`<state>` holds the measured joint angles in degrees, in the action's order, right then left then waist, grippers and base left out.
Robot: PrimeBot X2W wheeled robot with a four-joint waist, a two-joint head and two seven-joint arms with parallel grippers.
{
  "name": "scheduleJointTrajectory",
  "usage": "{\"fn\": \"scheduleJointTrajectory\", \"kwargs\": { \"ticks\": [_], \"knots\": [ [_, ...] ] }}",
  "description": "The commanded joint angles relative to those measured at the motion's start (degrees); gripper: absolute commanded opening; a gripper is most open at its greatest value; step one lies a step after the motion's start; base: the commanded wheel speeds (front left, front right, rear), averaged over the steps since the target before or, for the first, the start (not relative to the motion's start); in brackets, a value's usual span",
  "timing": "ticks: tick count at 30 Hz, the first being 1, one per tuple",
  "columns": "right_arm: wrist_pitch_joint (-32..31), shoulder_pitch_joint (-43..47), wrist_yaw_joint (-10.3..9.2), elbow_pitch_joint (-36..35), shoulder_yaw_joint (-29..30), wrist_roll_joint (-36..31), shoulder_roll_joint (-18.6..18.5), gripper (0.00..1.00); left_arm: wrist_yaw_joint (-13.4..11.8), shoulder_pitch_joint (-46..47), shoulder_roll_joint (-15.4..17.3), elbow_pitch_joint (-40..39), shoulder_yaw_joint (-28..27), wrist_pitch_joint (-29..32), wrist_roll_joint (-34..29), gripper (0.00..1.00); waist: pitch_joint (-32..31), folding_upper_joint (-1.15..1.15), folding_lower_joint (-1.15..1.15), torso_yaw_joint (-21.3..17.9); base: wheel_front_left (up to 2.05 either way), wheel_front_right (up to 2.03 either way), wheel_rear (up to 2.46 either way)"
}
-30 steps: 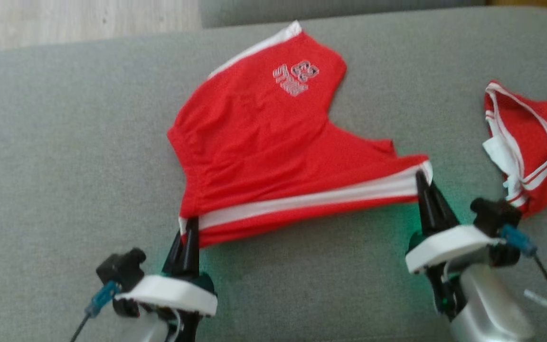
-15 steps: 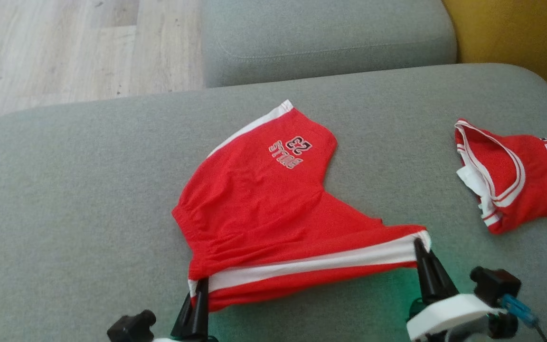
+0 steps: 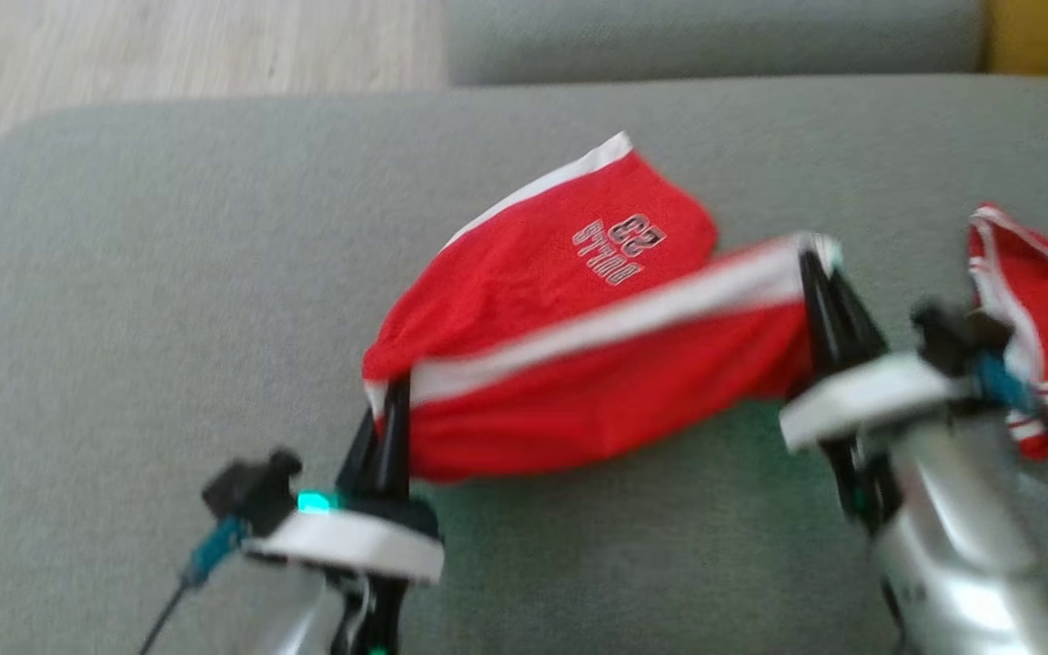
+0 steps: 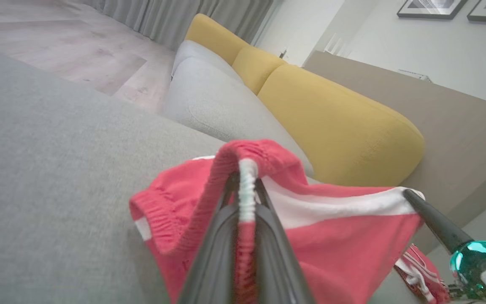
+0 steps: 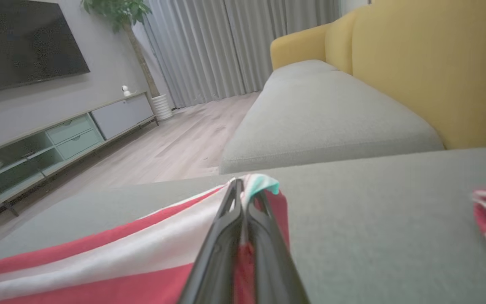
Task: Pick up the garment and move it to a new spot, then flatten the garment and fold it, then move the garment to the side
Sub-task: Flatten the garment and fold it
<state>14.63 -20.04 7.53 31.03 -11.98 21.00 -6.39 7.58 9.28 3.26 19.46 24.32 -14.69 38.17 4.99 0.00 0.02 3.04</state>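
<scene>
The left claw (image 3: 393,409) sits low on the left, fingers pointing up and pinched together on one corner of the shorts (image 3: 597,409). The right claw (image 3: 817,273) is higher and farther forward, likewise clamped on the other corner. The right forearm (image 3: 961,546) slants in from the lower right.

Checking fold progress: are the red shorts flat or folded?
Partly folded: left gripper and right gripper hold the red shorts, striped edge raised over the printed leg.
</scene>
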Motion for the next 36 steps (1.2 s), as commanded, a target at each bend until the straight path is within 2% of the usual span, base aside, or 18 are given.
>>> {"fn": "scheduleJointTrajectory", "kwargs": {
  "ticks": [1,4,6,12,18,20,21,22,23,24,30,36],
  "knots": [
    [0.37,-3.46,-0.04,-0.7,-2.01,-0.64,-0.4,0.0,-0.09,3.26,-0.13,-1.19,-1.49,-0.3,-0.1,0.0,3.21,0.0,-0.02,2.61,0.0,0.0,0.0],
    [0.27,-12.39,-0.04,5.42,-3.58,-1.74,-1.17,0.0,-0.09,9.04,-0.32,0.97,-1.5,-0.3,0.36,0.0,7.18,0.0,-0.02,5.31,0.0,0.0,0.0],
    [0.25,-16.72,-0.04,8.54,-3.72,-2.42,-1.63,0.0,-0.09,12.29,-0.34,2.1,0.81,-0.3,-2.3,0.0,9.46,0.0,-0.02,6.66,0.0,0.0,0.0],
    [0.29,-28.19,-0.04,17.61,-3.13,-5.22,-2.56,0.0,-0.09,19.97,-0.36,3.68,3.41,-0.3,1.52,0.0,15.15,0.0,-0.02,9.69,0.0,0.0,0.0],
    [0.32,-37.35,-0.04,25.44,-2.04,-9.47,-4.01,0.0,-0.09,25.86,-0.37,5.3,3.58,-0.3,5.72,0.0,20.16,0.0,-0.02,12.09,0.0,0.0,0.0],
    [0.33,-39.8,-0.04,27.19,-1.69,-10.83,-3.87,0.0,-0.09,27.64,-0.37,6.54,4.18,-0.3,4.03,0.0,21.71,0.0,-0.02,12.31,0.0,0.0,0.0],
    [0.34,-40.75,-0.04,28.16,-1.43,-11.37,-3.64,0.0,-0.09,27.83,-0.37,6.87,4.2,-0.3,5.25,0.09,22.21,0.0,-0.02,12.33,0.0,0.0,0.0],
    [0.34,-41.55,-0.04,29.28,-1.05,-11.68,-3.29,0.11,-0.09,28.12,-0.37,7.37,4.27,-0.3,6.23,0.47,22.71,0.0,-0.02,12.33,0.0,0.0,0.0],
    [0.34,-42.3,-0.04,30.37,-0.52,-11.91,-3.01,0.43,-0.28,28.62,-0.37,7.85,4.41,-0.3,6.13,0.96,23.15,0.0,-0.02,12.34,0.0,0.0,0.0],
    [0.34,-42.89,-0.04,31.43,-0.14,-12.32,-2.79,1.0,-0.55,28.78,-0.37,8.09,4.15,-0.3,6.83,1.0,23.46,0.0,-0.02,12.35,0.0,0.0,0.0],
    [0.35,-43.03,-0.04,32.34,0.64,-13.88,-1.82,1.0,-1.45,27.89,-0.37,9.39,4.23,-0.3,7.46,1.0,23.8,0.0,-0.02,12.02,0.0,0.0,0.0],
    [0.36,-38.07,-0.04,29.4,0.48,-15.12,-2.16,1.0,-2.3,23.77,-0.38,8.7,1.56,-0.3,5.42,1.0,22.18,0.0,-0.02,11.17,0.0,0.0,0.0]
  ]
}}
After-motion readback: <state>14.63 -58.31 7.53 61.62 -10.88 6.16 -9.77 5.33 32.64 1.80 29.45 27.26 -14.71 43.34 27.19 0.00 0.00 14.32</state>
